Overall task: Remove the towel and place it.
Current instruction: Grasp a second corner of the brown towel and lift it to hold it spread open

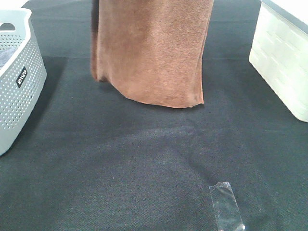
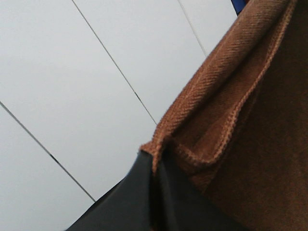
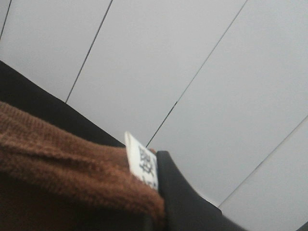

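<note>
The brown towel (image 1: 151, 50) hangs down from above the high view's top edge, its lower hem just over the black table covering (image 1: 144, 168). Neither gripper shows in the high view. In the left wrist view my left gripper (image 2: 155, 168) is shut on a top corner of the towel (image 2: 231, 125), the hem pinched between dark fingers (image 2: 130, 197). In the right wrist view my right gripper (image 3: 159, 187) is shut on the other top corner of the towel (image 3: 62, 168), by its white tag (image 3: 142, 163).
A grey perforated basket (image 1: 17, 82) stands at the left edge. A white bin (image 1: 284, 57) stands at the right. A clear tape strip (image 1: 226, 204) lies on the covering near the front right. Both wrist views look across at white wall panels.
</note>
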